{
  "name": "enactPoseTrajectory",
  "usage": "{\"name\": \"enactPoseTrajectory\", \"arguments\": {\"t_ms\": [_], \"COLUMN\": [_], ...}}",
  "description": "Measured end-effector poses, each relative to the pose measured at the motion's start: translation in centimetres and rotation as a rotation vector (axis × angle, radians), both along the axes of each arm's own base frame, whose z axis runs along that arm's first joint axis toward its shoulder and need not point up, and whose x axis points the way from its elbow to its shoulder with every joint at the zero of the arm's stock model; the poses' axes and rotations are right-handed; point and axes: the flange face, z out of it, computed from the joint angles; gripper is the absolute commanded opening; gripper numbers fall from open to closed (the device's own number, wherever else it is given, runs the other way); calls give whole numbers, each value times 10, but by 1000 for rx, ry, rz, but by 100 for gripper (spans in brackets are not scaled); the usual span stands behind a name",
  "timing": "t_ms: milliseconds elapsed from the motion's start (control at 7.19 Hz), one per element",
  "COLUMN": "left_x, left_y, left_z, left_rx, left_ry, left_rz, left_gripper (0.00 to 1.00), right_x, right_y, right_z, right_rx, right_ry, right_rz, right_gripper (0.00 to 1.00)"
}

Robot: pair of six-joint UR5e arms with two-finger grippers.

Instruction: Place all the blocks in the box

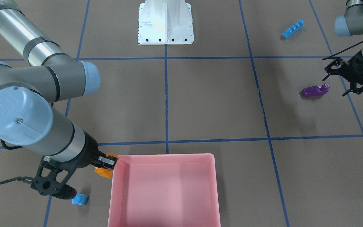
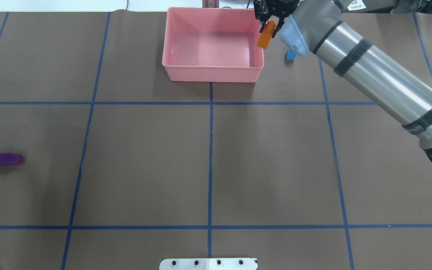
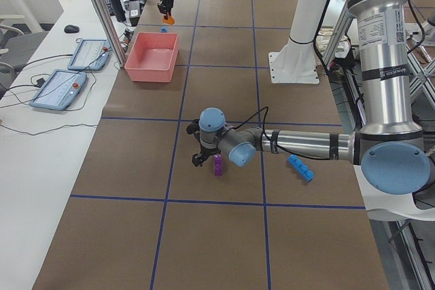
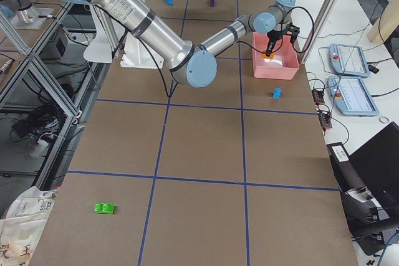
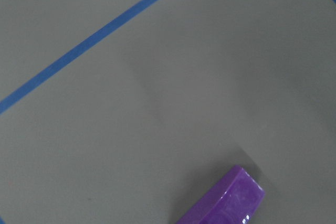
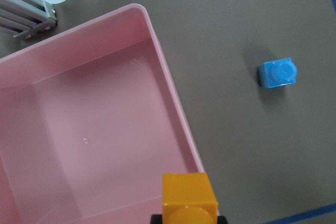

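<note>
My right gripper [image 1: 107, 163] is shut on the orange sloped brick [image 2: 265, 38], holding it above the right rim of the pink box [image 2: 212, 73]; the wrist view shows the brick [image 6: 189, 195] over the box's rim [image 6: 168, 85]. The box holds no bricks. The tiny blue brick [image 1: 80, 199] lies on the table beside the box, also in the right wrist view [image 6: 277, 73]. My left gripper [image 1: 335, 86] is open just beside the long purple brick [image 1: 314, 91], apart from it. The long blue brick [image 1: 293, 29] lies nearer the robot. The green brick [image 4: 104, 207] lies far off on the right.
The white robot base plate [image 1: 165, 22] stands at the table's middle edge. Blue tape lines grid the brown table. Tablets [image 3: 64, 89] lie on the side bench beyond the box.
</note>
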Motion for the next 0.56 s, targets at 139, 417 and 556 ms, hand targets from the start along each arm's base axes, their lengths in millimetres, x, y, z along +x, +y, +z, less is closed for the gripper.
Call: {"name": "enactPoseTrajectory", "arguments": {"t_ms": [139, 417, 556], "left_x": [11, 32, 43], "left_y": [0, 4, 7], "left_z": [-1, 6, 14], "left_rx": [63, 118, 116], "left_ry": [-8, -27, -34], "left_rz": [69, 162, 193], "left_gripper": [100, 100, 100], "right_x": [-33, -85, -103], "right_y": [-10, -7, -1], "right_z": [-5, -6, -5], "right_rx": [3, 15, 25], "right_ry": [0, 16, 29], "right_rz": [40, 84, 91], "right_gripper": [0, 96, 100]}}
